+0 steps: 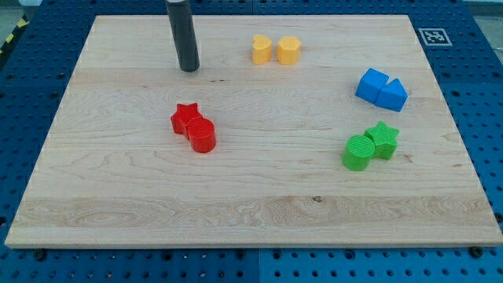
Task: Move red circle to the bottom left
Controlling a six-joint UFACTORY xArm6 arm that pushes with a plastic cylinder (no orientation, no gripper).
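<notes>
- You have a pale wooden counter point(259, 212) filling most of the view, set on a blue perforated base point(479, 94), with a small black-and-white marker tag point(432, 35) at the view's top right corner.
- Your arm carries no pincer at all, so there is nothing to call released or clenched: it ends in a dark rod, and my tip point(189, 69) rests on the counter near the view's top, left of centre.
- My tip stands well apart from every block; the nearest pair is the red one, below it and slightly to the view's right.
- The blue pair point(381, 89) sits at the view's right: two angular blocks touching, their exact shapes hard to make out.
- The green circle point(358, 152) and green star point(383, 139) touch each other, lower right.
- Two yellow blocks point(276, 49) stand side by side near the top, right of my tip.
- The red circle point(202, 134), your target, lies left of centre, pressed against the red star point(185, 118) on its upper left.
- Judging from this, the star blocks a clean approach from above-left, so you would likely bring my tip round to the circle's upper right and push toward the bottom left corner.
</notes>
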